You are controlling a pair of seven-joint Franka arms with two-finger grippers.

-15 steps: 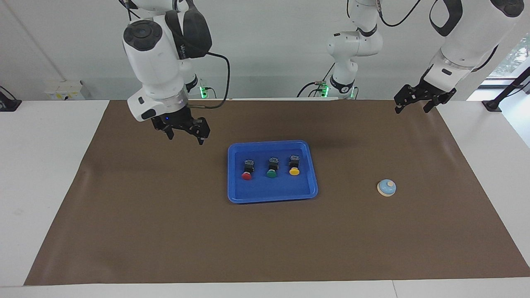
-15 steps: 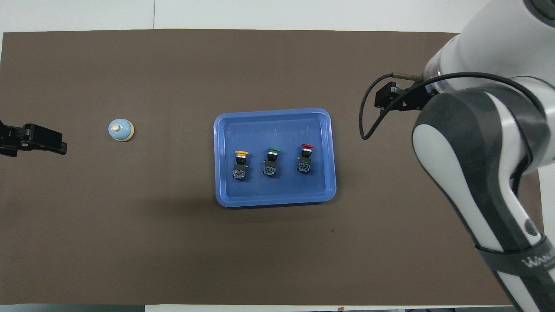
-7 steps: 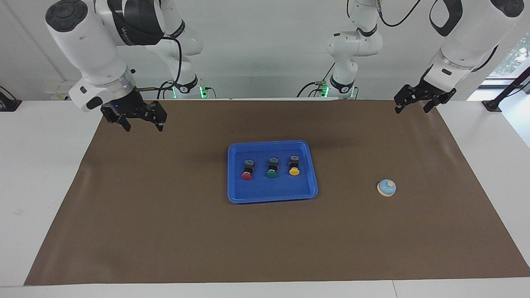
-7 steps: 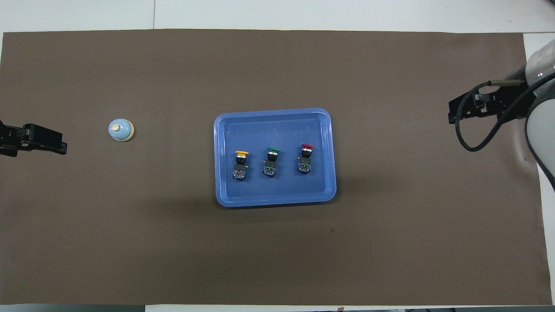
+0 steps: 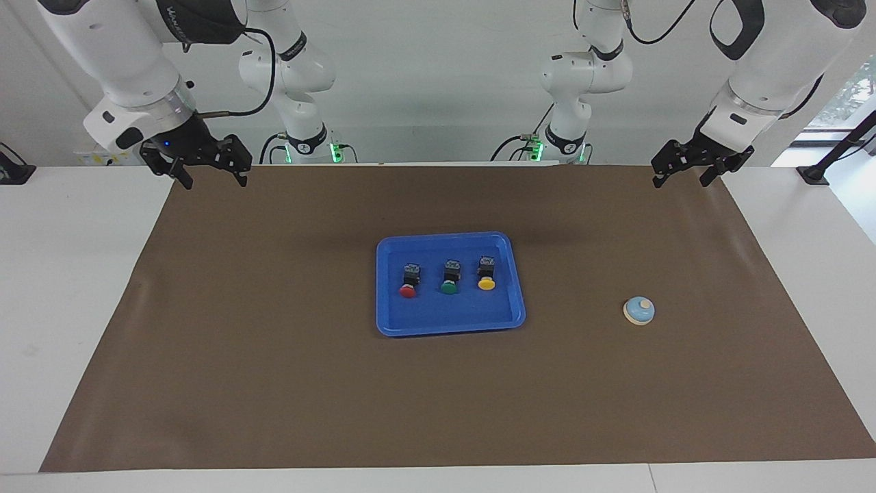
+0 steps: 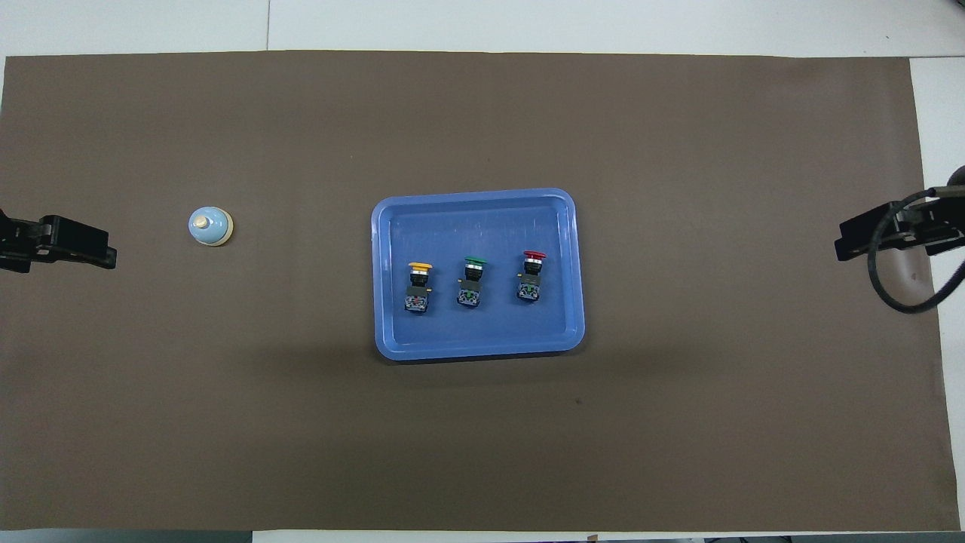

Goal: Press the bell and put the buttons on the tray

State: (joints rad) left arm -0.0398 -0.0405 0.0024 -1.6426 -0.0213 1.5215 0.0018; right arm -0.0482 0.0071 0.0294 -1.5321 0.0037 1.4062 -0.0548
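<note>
All three buttons (image 5: pixel 448 276) lie in a row in the tray (image 5: pixel 506 316) at mid-table, so placing looks done. The bell (image 5: pixel 639 310) stands on the mat toward the left arm's end; whether it was pressed cannot be told. The left gripper (image 5: pixel 684 170) and right gripper (image 5: pixel 212 172) hang with jaws spread and empty over the middle of the mat's left and right edges.

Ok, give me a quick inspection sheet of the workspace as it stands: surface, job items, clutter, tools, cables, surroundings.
Surface: brown mat covering a white table, flat.
Tray: blue tray mid-mat, flat.
Buttons: red button, green button and yellow button lie in a row in the tray, apart from each other.
Bell: blue bell upright on the mat, toward the left arm's end, apart from the tray.
Clutter: nothing seen.
Tools: left tool open, empty, raised over the middle of the mat's left edge; right tool open, empty, raised over the middle of the mat's right edge.
Cables: black cable loops at the right tool, clear of the tray.
Surroundings: pale wall, two more white arms at the table's edge.
</note>
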